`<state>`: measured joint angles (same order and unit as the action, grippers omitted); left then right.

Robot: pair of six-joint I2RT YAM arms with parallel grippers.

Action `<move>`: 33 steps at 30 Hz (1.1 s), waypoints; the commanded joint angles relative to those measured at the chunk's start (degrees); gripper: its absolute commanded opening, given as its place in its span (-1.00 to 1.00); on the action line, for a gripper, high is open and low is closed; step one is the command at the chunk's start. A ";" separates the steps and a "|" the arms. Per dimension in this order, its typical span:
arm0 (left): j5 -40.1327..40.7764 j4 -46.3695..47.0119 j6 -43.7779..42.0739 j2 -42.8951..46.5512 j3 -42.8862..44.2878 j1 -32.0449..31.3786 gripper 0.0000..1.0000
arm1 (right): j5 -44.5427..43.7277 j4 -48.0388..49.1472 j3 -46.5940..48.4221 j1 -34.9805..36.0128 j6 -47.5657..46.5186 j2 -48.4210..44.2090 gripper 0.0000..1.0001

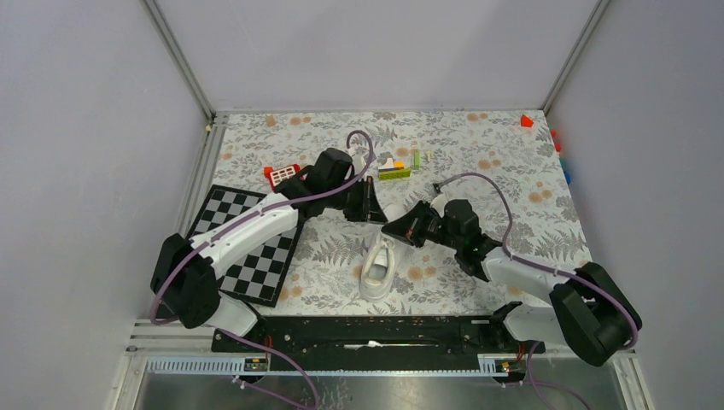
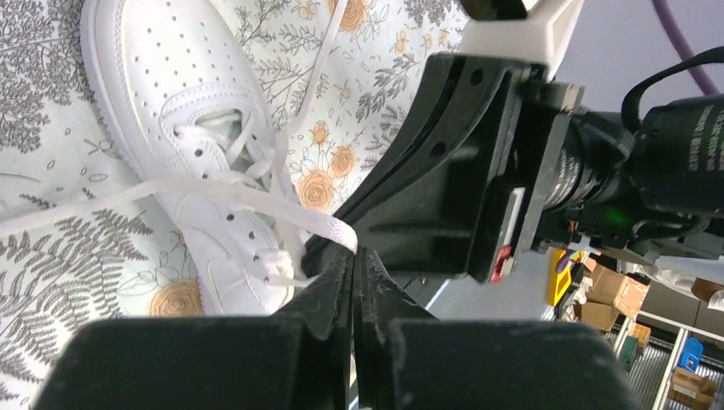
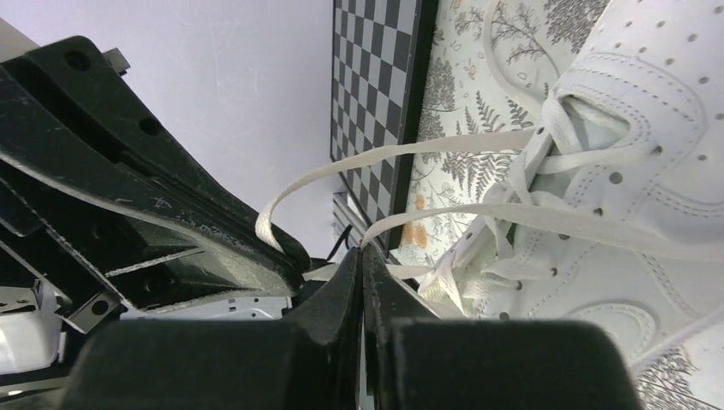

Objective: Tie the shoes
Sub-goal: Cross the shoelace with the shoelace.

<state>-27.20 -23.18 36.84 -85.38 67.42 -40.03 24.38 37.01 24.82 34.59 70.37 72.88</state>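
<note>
Left arm (image 1: 248,226) and right arm (image 1: 512,269) reach inward, both jaws closed.

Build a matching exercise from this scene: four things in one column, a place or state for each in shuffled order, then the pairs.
1. sneaker
2. chessboard
3. toy bricks
4. left gripper

A. jaws shut on a lace
B. left side of the table, partly under the left arm
C. by the near edge, centred
D. farthest back of the four

Pairs: 1-C, 2-B, 3-D, 4-A.
</note>
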 commanded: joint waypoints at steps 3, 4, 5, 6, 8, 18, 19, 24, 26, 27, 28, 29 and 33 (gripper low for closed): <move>2.05 3.18 0.49 4.58 -4.01 0.39 -1.00 | -6.09 -10.35 3.86 0.04 -6.62 -5.01 -1.00; 1.82 3.72 0.94 4.61 -4.20 0.39 -1.00 | -5.97 -11.24 4.56 0.00 -7.11 -4.80 -1.00; 1.58 4.20 1.07 4.49 -4.24 0.39 -1.00 | -5.67 -11.49 5.01 -0.01 -7.36 -4.52 -1.00; 1.48 4.25 1.14 4.30 -4.08 0.40 -1.00 | -5.58 -11.71 5.39 0.03 -7.35 -4.09 -1.00; 1.23 4.49 1.19 3.94 -3.84 0.45 -1.00 | -5.37 -11.92 5.87 0.02 -7.35 -3.29 -1.00; -0.46 5.20 1.07 3.34 -1.91 0.40 -1.00 | -1.13 -2.63 6.57 0.00 -3.20 2.81 -1.00; -0.62 5.25 0.97 3.26 -1.67 0.40 -1.00 | -0.41 -0.81 6.20 -0.01 -2.25 3.46 -1.00; -1.28 5.21 0.31 1.98 -1.15 0.39 -1.00 | 1.90 8.37 3.86 -0.01 1.86 5.55 -1.00; -1.08 5.23 -0.10 1.00 -0.68 0.39 -1.00 | 2.49 10.29 2.95 0.01 2.78 5.83 -1.00; -1.01 5.25 -0.39 0.33 -0.25 0.39 -1.00 | 2.72 10.83 2.50 0.01 3.22 5.87 -1.00; -0.91 5.11 -0.47 -0.38 0.45 0.39 -1.00 | 2.77 11.47 1.91 0.00 3.59 5.95 -1.00; -0.88 4.88 -0.53 -1.00 1.08 0.39 -0.99 | 2.70 12.15 1.39 0.04 3.95 5.98 -1.00; 0.13 4.66 -0.35 -2.42 3.09 0.41 -0.72 | 2.69 14.57 -0.48 0.04 5.21 6.17 -1.00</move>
<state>-27.62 -20.82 37.41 -86.87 66.76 -39.88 25.58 44.18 25.65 34.50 73.43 78.81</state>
